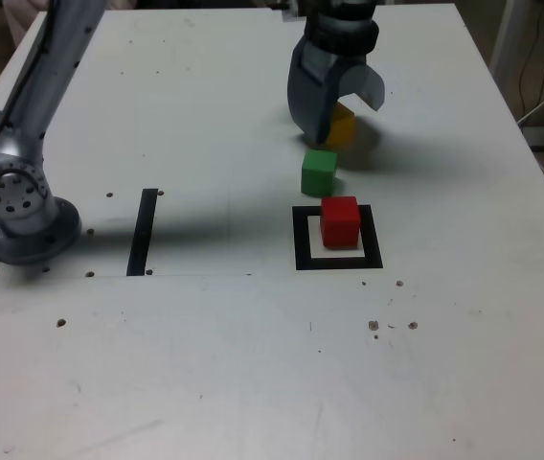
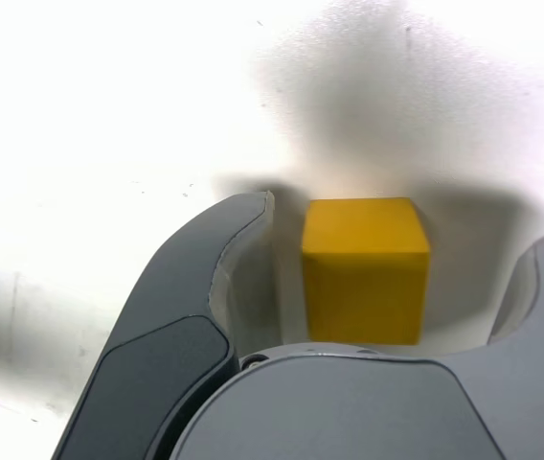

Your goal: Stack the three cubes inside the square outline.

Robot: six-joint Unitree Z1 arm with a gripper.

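1. Where the exterior view shows the gripper lowered at the far side of the white table, its grey fingers hide only part of the yellow cube; much of it shows. The arm's upper links are cut off by the frame's top edge.
2. The green cube sits on the table just nearer than the gripper, clear of it. The red cube stands inside the square outline, offset toward its far edge, faces roughly parallel to the frame.
3. A black strip lies well to the exterior view's left, beside the arm base. Open tabletop surrounds the outline on its near side.
4. In the wrist view, the yellow cube sits square-on between the fingers. The jaws stand apart, a gap showing on each side; no contact is visible. The farther finger is partly cut off.
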